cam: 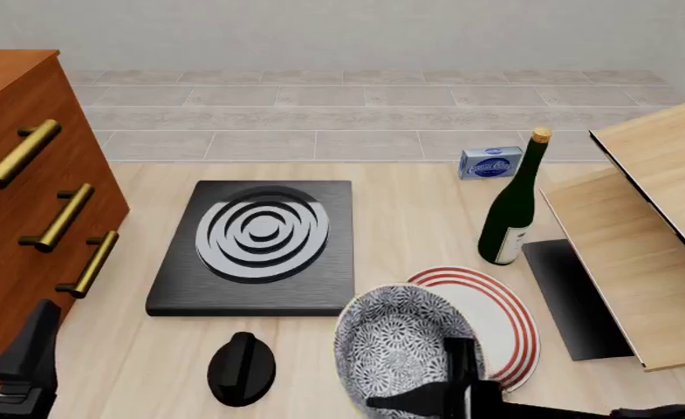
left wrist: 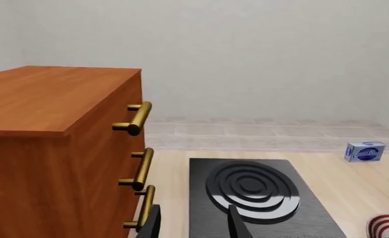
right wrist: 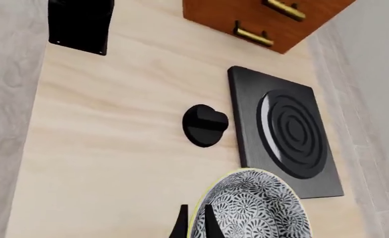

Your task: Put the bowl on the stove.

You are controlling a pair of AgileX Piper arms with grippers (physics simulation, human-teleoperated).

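The speckled bowl [cam: 403,347] is tipped up on its side at the table's front, overlapping the plate, its rim pinched by my right gripper [cam: 456,374]. In the right wrist view the fingers [right wrist: 181,227] clamp the bowl's rim [right wrist: 257,208]. The black stove [cam: 261,244] with its ringed burner lies just beyond and to the left of the bowl; it also shows in the left wrist view [left wrist: 253,193] and the right wrist view [right wrist: 290,131]. My left gripper [left wrist: 193,220] is open and empty, near the stove's front left corner, at the front view's lower left [cam: 17,349].
A black round knob [cam: 241,368] lies in front of the stove. A red-ringed white plate [cam: 508,314] sits under the bowl. A green bottle [cam: 515,205], a blue box [cam: 490,162], wooden boards [cam: 656,218] and a black mat [cam: 575,297] stand right; a drawer cabinet [cam: 17,192] stands left.
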